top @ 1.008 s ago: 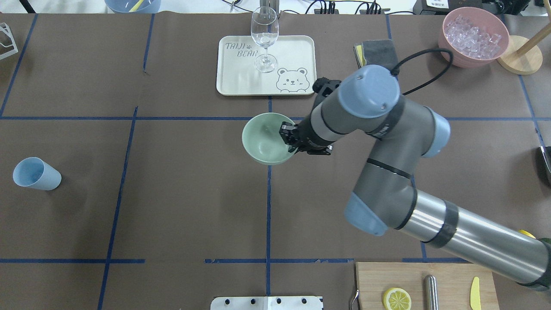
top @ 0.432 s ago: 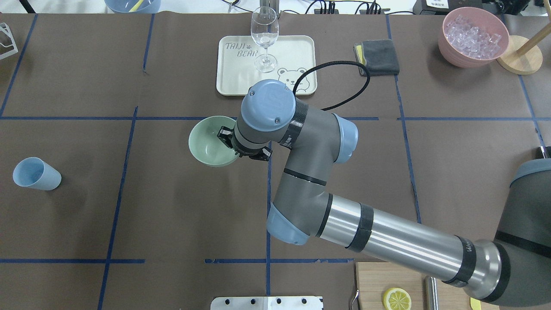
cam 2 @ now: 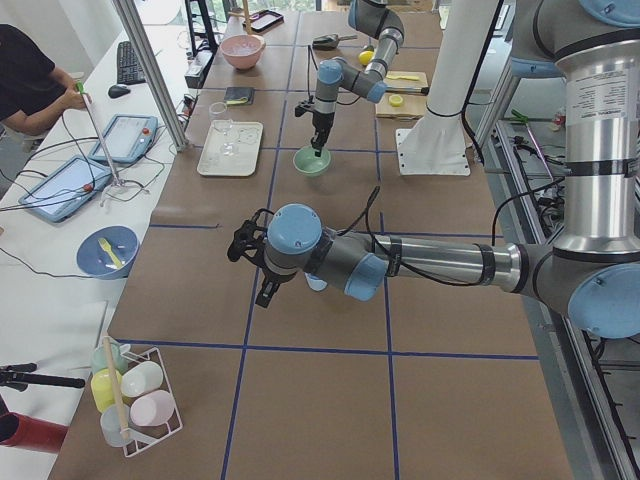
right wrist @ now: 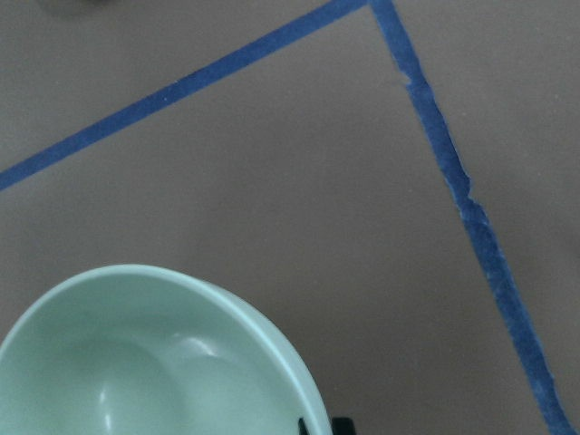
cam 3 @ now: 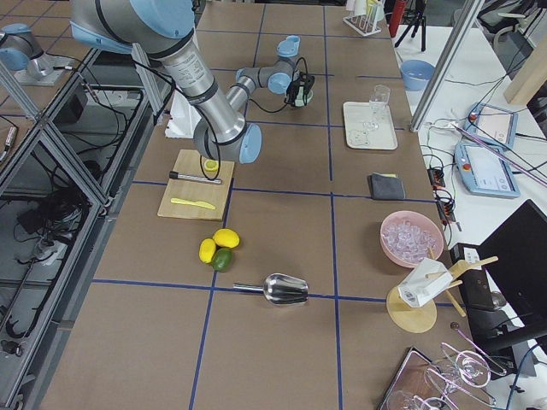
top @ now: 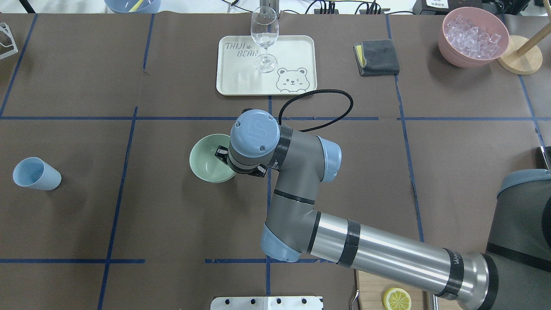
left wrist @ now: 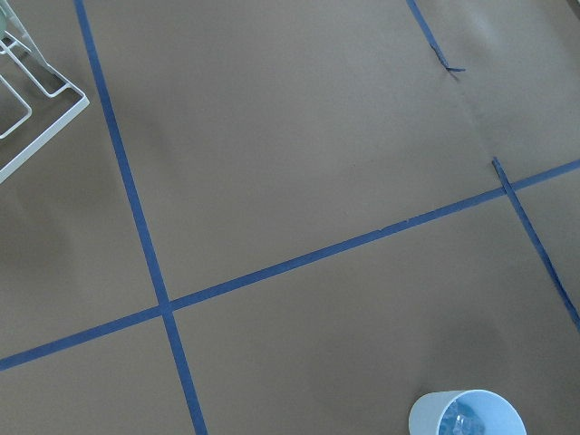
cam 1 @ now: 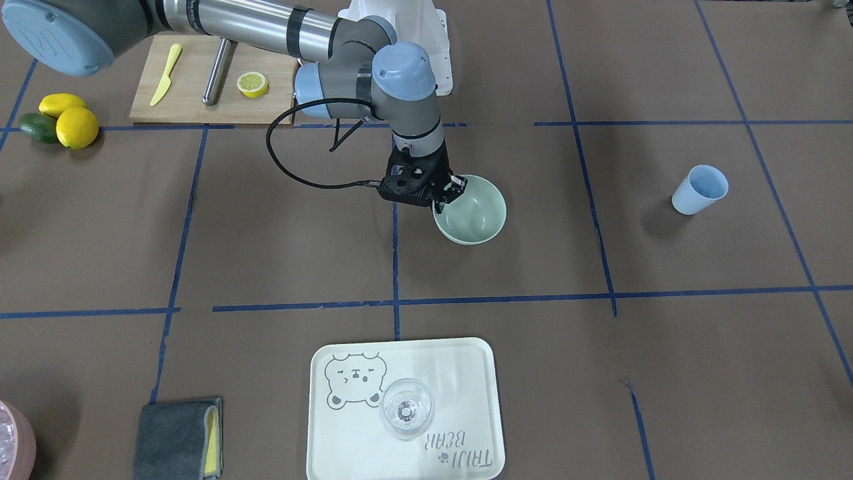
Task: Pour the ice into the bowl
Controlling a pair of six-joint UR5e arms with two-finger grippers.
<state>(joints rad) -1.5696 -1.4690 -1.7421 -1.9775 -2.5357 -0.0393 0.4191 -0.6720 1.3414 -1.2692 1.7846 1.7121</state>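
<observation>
right tool point(cam 1: 448, 193) is clamped on the rim of the mint-green bowl point(cam 1: 474, 217), pinching the edge on the robot's right side, 1 finger inside and 1 outside. the bowl sits mouth up near the middle of the bench point(top: 172, 224), just left of the centre tape line in the overhead view. i can't tell from here whether its base touches the paper or hangs just off it.

the ice point(top: 472, 35) i can see is heaped in the pink container point(top: 447, 49) at the far right corner, well apart from the bowl. the blue cup point(top: 35, 173) stands alone far out on the left. my left wrist camera catches its mouth at the bottom edge, with something glassy inside that's too small to call.

left tool point(cam 2: 243, 243) shows only in the side view, up off the bench, and i cannot tell whether it is released or clenched.

a wine glass point(top: 264, 34) stands on the bear tray point(top: 232, 82) beyond the bowl.
</observation>
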